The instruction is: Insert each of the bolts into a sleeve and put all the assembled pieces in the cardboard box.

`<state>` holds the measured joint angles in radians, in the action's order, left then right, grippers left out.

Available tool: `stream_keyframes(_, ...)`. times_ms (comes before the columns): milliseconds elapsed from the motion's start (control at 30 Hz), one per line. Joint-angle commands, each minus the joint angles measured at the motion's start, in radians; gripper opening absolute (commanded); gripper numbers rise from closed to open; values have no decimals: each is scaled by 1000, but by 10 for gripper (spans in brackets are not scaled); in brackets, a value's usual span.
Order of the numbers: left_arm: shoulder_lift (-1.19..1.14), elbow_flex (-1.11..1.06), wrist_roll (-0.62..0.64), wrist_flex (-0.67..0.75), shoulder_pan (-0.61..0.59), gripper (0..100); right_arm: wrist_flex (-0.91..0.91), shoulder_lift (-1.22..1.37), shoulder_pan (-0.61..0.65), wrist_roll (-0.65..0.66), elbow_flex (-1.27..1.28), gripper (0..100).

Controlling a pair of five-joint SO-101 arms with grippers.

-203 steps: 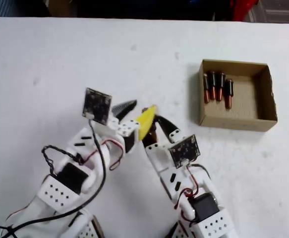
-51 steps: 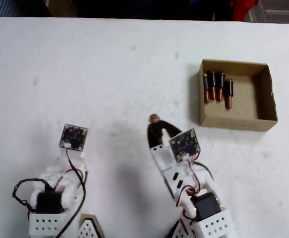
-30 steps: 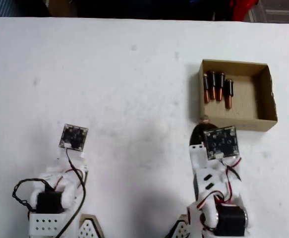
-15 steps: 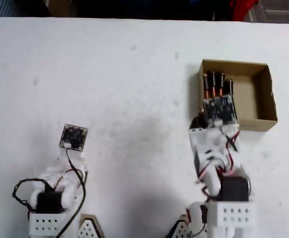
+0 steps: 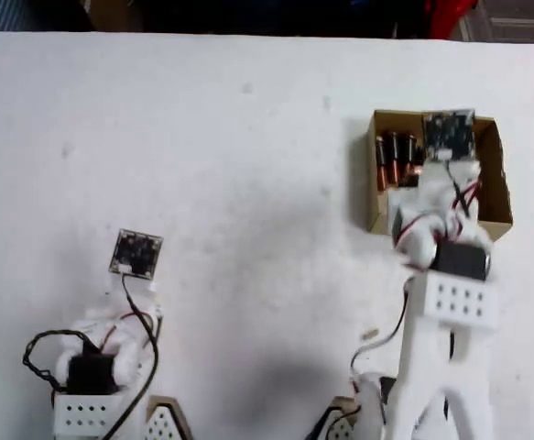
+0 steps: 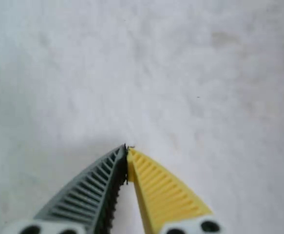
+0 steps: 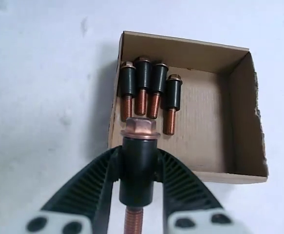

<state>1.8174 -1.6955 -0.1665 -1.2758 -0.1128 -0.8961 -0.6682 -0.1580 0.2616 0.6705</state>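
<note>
Right gripper (image 7: 138, 156): black ribbed fingers (image 7: 90, 183) partly closed, clamped from both sides on a black cylindrical sleeve (image 7: 138, 175) with a copper hex-flanged bolt (image 7: 140, 130) through it. Sleeve lying along the gripper's axis, squarely between the fingers. Bolt head poking out past the fingertips, threaded end sticking out back toward the wrist.

From the high view, right arm (image 5: 450, 275) stretched over the open brown cardboard box (image 5: 500, 197). From the wrist, bolt head past the box's near wall (image 7: 239, 112). Inside, four more sleeved copper bolts (image 7: 149, 92) side by side against one wall, clear of the held piece.

Left gripper (image 6: 126, 148): grey and yellow fingers pressed together, holding nothing, above the white table (image 6: 180, 73).
</note>
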Motion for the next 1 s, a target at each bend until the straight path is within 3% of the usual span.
stream_keyframes(0,10,3,-12,-11,5,23,30,148,-38,14,-178,17)
stream_keyframes(467,10,3,-12,-9,5,23,27,757,-139,14,-649,17)
stream_keyframes(967,10,3,-12,-8,5,23,24,1199,-168,14,-1023,18)
